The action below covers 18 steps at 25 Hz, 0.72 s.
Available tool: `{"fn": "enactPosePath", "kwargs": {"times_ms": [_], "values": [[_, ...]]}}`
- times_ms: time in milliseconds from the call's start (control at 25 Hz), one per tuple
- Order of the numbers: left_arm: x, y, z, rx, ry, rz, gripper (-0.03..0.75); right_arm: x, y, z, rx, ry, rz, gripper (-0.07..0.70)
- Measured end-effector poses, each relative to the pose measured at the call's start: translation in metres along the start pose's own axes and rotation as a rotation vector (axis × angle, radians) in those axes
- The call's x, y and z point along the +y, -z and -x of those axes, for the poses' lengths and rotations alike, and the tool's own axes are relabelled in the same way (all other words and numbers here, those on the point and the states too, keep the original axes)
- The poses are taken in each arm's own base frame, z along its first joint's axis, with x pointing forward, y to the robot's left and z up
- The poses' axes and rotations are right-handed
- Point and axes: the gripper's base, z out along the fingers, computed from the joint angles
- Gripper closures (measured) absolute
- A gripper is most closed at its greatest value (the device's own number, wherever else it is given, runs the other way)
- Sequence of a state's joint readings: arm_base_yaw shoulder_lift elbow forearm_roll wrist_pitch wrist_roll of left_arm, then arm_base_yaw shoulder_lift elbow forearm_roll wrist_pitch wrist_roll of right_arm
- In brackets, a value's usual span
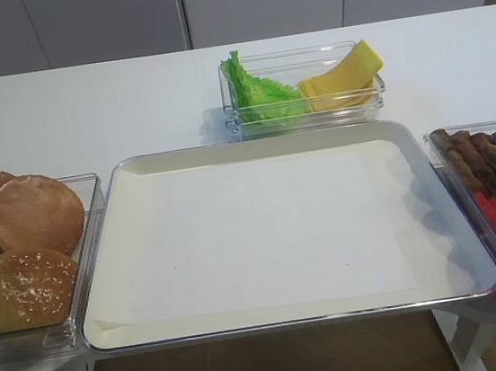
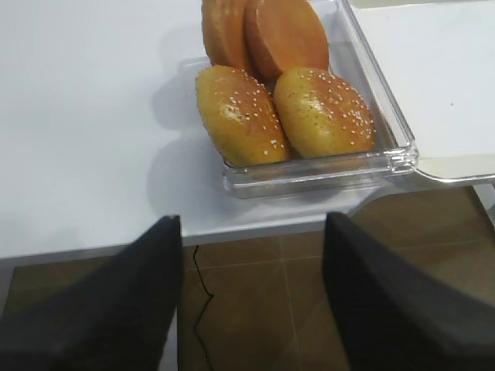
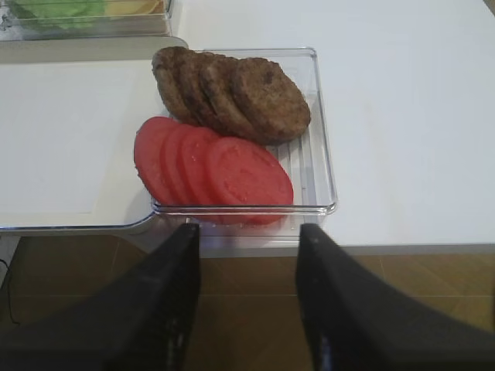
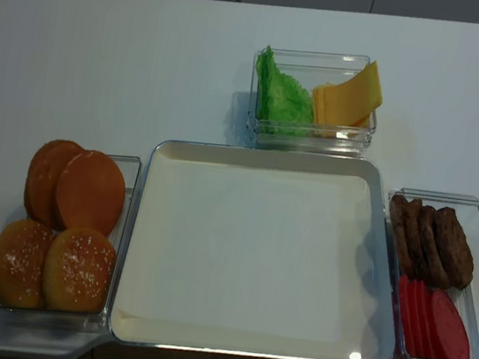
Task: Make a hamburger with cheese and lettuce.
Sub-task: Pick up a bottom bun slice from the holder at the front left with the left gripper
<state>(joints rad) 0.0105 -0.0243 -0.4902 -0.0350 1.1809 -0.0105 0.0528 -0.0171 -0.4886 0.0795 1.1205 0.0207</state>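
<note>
both grippers hang off the desk's near edge, jaws spread wide and empty: the left gripper (image 2: 251, 297) before the bun bin (image 2: 387, 147), the right gripper (image 3: 249, 297) before the patty and tomato bin (image 3: 323, 154). the lettuce (image 4: 284, 96) and cheese (image 4: 349, 97) share a clear box (image 4: 308, 134) behind the tray (image 4: 243, 345)'s far edge.

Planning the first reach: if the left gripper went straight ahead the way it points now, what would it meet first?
Probably the near wall of the clear plastic container, then the two sesame-seeded golden bun tops behind it, though depth is unclear. The left gripper is open.
</note>
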Motion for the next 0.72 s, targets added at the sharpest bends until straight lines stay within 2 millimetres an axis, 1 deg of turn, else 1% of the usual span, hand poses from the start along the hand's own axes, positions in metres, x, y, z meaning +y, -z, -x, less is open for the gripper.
{"fn": "enactPosePath", "kwargs": {"times_ms": [600, 720], "values": [[-0.0016, 0.0000, 0.0000, 0.000, 0.007, -0.017, 0.291, 0.0000, 0.0000, 0.0000, 0.000, 0.000, 0.000, 0.318], [-0.0020, 0.0000, 0.0002, -0.003, -0.014, -0.022, 0.291, 0.0000, 0.0000, 0.0000, 0.000, 0.000, 0.000, 0.318]]}}
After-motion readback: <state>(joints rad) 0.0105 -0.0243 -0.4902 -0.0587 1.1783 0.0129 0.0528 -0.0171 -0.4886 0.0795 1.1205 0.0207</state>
